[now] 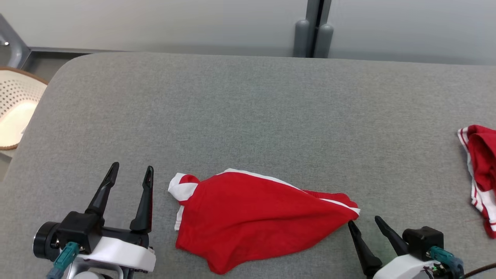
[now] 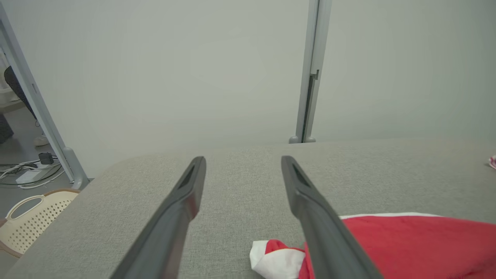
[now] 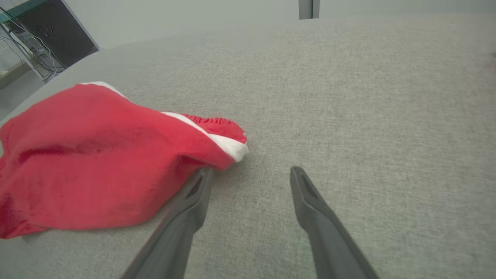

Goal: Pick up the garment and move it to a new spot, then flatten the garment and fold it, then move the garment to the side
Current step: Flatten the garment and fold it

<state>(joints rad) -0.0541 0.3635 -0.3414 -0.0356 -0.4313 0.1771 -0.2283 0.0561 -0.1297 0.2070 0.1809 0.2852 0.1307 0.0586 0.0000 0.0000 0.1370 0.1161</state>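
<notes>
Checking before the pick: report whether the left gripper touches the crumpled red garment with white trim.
Apart. The head view shows a strip of bare grey fabric table between the left gripper and the crumpled red garment.

Grey fabric-covered table (image 1: 248,100) with a rounded far-left corner, crumpled red garment (image 1: 248,221) with white trim lying near its front edge, second red-and-white cloth (image 1: 482,170) at far right.

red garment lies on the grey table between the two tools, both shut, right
No. The red garment does lie on the grey table between them, but the left tool and right tool are both open, fingers apart and holding nothing, as the head view shows.
</notes>
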